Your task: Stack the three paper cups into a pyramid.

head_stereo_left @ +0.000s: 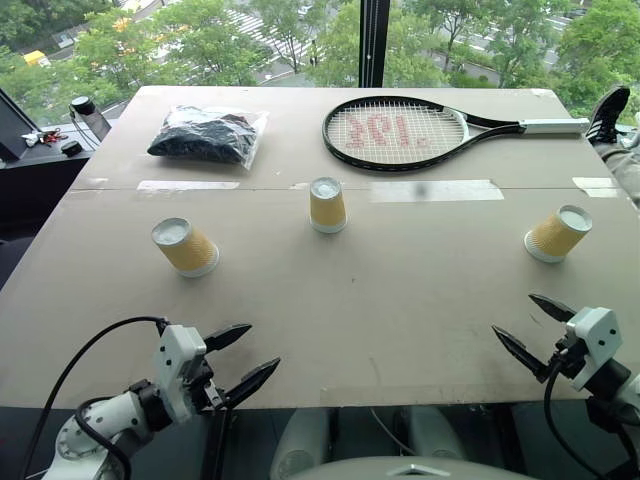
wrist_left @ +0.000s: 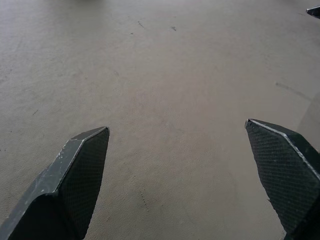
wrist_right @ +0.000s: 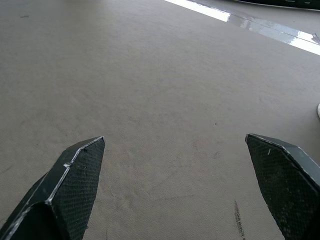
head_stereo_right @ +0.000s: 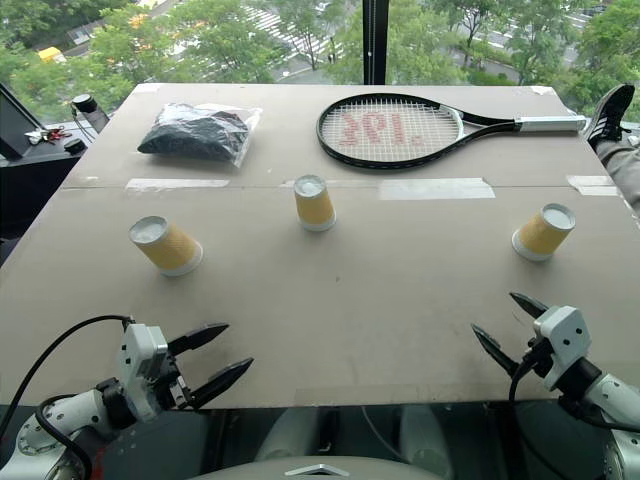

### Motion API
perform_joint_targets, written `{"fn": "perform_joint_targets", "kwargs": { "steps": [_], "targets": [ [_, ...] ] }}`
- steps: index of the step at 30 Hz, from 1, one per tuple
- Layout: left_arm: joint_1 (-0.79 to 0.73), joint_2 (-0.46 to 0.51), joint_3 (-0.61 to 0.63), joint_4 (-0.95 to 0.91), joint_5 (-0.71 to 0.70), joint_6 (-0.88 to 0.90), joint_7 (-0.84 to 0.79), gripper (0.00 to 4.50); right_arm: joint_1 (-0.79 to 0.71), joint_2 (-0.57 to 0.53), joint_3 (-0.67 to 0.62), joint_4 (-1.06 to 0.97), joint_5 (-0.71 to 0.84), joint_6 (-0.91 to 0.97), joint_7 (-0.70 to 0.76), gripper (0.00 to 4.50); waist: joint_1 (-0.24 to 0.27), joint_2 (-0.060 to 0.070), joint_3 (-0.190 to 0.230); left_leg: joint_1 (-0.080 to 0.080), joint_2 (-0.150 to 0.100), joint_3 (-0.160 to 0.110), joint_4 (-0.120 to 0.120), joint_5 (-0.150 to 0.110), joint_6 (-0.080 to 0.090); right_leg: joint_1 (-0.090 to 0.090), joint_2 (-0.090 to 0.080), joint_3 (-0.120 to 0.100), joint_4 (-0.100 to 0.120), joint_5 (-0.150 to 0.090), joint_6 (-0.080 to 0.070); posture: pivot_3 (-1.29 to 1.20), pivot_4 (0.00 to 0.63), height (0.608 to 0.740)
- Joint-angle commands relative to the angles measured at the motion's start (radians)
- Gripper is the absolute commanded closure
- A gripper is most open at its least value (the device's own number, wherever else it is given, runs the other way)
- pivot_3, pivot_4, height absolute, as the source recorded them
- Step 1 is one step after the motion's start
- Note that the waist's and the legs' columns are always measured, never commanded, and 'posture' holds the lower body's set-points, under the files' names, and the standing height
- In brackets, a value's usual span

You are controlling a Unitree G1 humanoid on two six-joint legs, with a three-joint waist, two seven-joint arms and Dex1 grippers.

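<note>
The three paper cups (head_stereo_left: 328, 205) are being kept well apart, upside down, on a taped grey table (head_stereo_left: 380, 310) beside tree-facing windows. The left gripper (head_stereo_left: 241, 360) and right gripper (head_stereo_left: 528, 328) are being held wide open, empty, at the near edge.

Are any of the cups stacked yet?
No, the left cup, middle cup and right cup each stand alone upside down on the table, well apart.

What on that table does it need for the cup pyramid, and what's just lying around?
Needed:
left cup
middle cup
right cup

Lying about:
tennis racket
bag of dark stuff
tape strips
</note>
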Motion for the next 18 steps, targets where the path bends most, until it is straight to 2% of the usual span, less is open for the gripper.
{"fn": "perform_joint_targets", "kwargs": {
  "steps": [1, 9, 15, 18],
  "targets": [
    [-0.008, -0.017, 0.009, -0.006, -0.016, -0.017, 0.015, 0.00, -0.032, 0.012, 0.033, -0.019, 0.005, -0.022, 0.008, 0.05, 0.000, 0.000, 0.000, 0.000, 0.000, 0.000, 0.000, 0.000, 0.000, 0.000, 0.000, 0.000, 0.000, 0.000, 0.000, 0.00, 0.150, 0.740],
    [-0.099, -0.094, 0.077, -0.016, -0.081, 0.003, 0.142, 0.00, -0.167, 0.021, 0.145, -0.104, 0.060, -0.013, 0.065, 0.05, -0.005, 0.000, -0.001, 0.000, 0.000, 0.000, 0.000, 0.000, 0.000, 0.000, 0.000, -0.001, 0.000, 0.000, 0.001, 0.00, 0.150, 0.740],
    [-0.078, -0.185, 0.207, -0.003, -0.091, 0.014, 0.336, 0.00, -0.299, -0.026, 0.284, -0.266, 0.210, 0.104, 0.180, 0.05, -0.012, 0.000, -0.001, 0.000, 0.000, -0.001, 0.000, 0.000, 0.000, 0.000, 0.001, -0.001, 0.000, 0.001, 0.001, 0.00, 0.150, 0.740],
    [-0.087, -0.191, 0.266, -0.003, -0.095, 0.026, 0.398, 0.00, -0.347, -0.044, 0.311, -0.274, 0.226, 0.129, 0.197, 0.05, -0.006, -0.003, -0.001, 0.000, 0.000, -0.001, 0.001, 0.000, 0.000, 0.000, 0.000, -0.001, 0.000, 0.001, 0.001, 0.00, 0.150, 0.740]
  ]
}}
